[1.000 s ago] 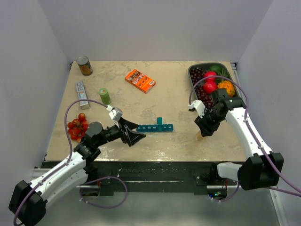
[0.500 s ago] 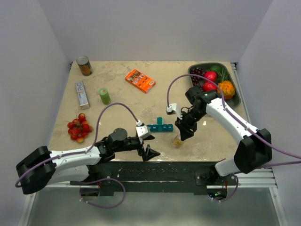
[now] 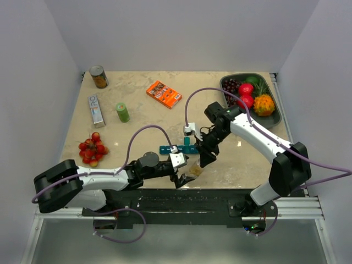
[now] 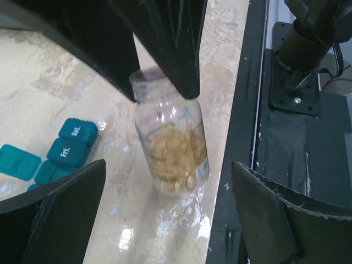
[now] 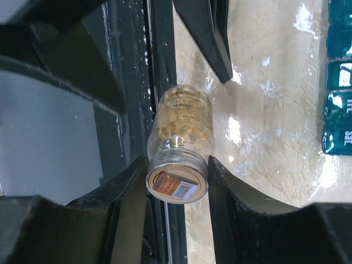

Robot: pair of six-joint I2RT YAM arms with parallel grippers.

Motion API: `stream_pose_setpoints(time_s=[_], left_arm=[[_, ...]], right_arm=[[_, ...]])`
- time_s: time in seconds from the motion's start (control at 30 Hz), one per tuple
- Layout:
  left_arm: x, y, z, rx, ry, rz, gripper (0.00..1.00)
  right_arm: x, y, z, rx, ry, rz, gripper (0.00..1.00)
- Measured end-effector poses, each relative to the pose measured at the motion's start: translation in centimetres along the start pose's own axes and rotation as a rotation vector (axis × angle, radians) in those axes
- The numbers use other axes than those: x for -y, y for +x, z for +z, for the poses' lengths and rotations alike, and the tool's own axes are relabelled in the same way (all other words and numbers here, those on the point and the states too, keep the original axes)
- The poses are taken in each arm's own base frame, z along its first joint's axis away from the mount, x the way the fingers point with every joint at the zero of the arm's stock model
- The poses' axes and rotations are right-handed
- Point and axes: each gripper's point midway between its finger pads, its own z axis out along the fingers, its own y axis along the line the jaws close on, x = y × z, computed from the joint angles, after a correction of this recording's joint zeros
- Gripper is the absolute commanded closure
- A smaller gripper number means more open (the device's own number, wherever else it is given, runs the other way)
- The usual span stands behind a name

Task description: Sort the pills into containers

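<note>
Item: pill bottle (image 5: 181, 129), clear plastic, tilted, part-filled with yellow pills (image 4: 170, 157); located at six o'clock on the table (image 3: 137, 91), just inside the front edge; whether its base touches the surface cannot be told.

Right gripper (image 3: 204, 158): clamped on the bottle's capped end, one finger on each side of the cap; arm extended from the four o'clock side.

Left gripper (image 4: 168, 165): released; fingers (image 4: 60, 214) spread wide to either side of the bottle's body and clear of it; arm extended from eight o'clock.

Pill organizer (image 3: 177, 149): teal; a row of lettered square compartments lying flat; just beyond the bottle toward twelve o'clock and apart from it; partly hidden under the right wrist.

Other stock: dark tray (image 3: 279, 117) of fruit at two o'clock; orange box (image 3: 164, 94) at twelve o'clock; tin can (image 3: 99, 77) at the eleven o'clock corner; white tube (image 3: 97, 109) and green cylinder (image 3: 122, 112) at ten o'clock; cluster of cherry tomatoes (image 3: 92, 148) at eight o'clock.
</note>
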Motion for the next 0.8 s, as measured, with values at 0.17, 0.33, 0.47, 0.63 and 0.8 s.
stream_pose_setpoints(time_s=[0.17,0.33,0.47,0.63,0.8], left_arm=[[0.1,-0.4,1.4,0.014,0.000,0.000,0.03],[-0.4,0.1,2.5,-0.008,-0.029,-0.033,0.12],[-0.9,0.8,3.0,-0.030,-0.058,-0.063,0.23],[-0.8,1.3,3.3,-0.050,-0.065,-0.099,0.70],[-0.3,1.3,3.4,-0.054,-0.042,-0.126,1.00]], right_arm=[[0.0,-0.5,0.3,0.021,-0.018,0.000,0.98],[-0.1,-0.9,0.3,0.039,-0.027,-0.002,0.99],[-0.1,-1.1,0.3,0.047,-0.025,-0.003,0.99],[0.4,-1.5,0.3,0.061,-0.011,-0.017,1.00],[0.3,-1.4,0.2,0.059,-0.008,-0.010,1.00]])
